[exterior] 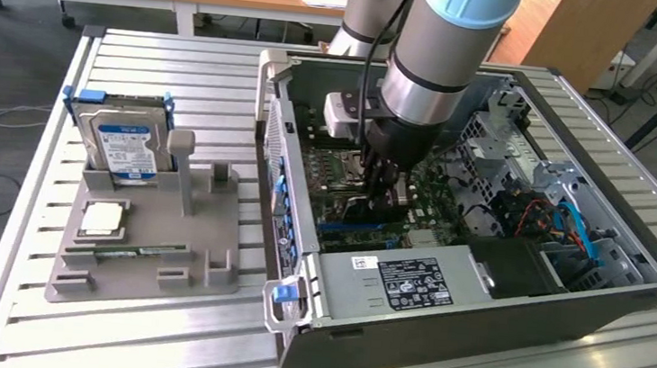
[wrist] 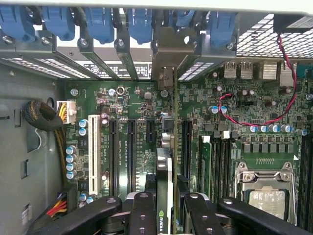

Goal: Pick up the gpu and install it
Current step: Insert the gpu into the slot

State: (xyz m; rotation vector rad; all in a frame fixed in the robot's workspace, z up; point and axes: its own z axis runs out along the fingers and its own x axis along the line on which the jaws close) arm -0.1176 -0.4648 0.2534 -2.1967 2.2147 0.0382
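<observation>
Gpu [wrist: 166, 171] inside open computer case [exterior: 435, 339], upright at motherboard [wrist: 122, 98] slots.
Pinched edge-on by end effector [wrist: 168, 198]; hard drive [exterior: 125, 146] and memory stick [exterior: 129, 252] slotted in grey holder [exterior: 209, 227] on desk [exterior: 109, 335].

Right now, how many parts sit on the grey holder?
3: a hard drive upright at the far end, a square chip in the middle, a memory stick lying nearest the camera. Nothing looks hidden.

1 arm [exterior: 437, 59], 1 gripper [exterior: 383, 185], 1 gpu [wrist: 164, 169], 1 open computer case [exterior: 470, 342], 1 power supply [exterior: 404, 282], 1 hard drive [exterior: 125, 146], 1 memory stick [exterior: 129, 252], 1 processor chip [exterior: 102, 216], 1 grey holder [exterior: 195, 253], 1 slatted table [exterior: 109, 335].
</observation>
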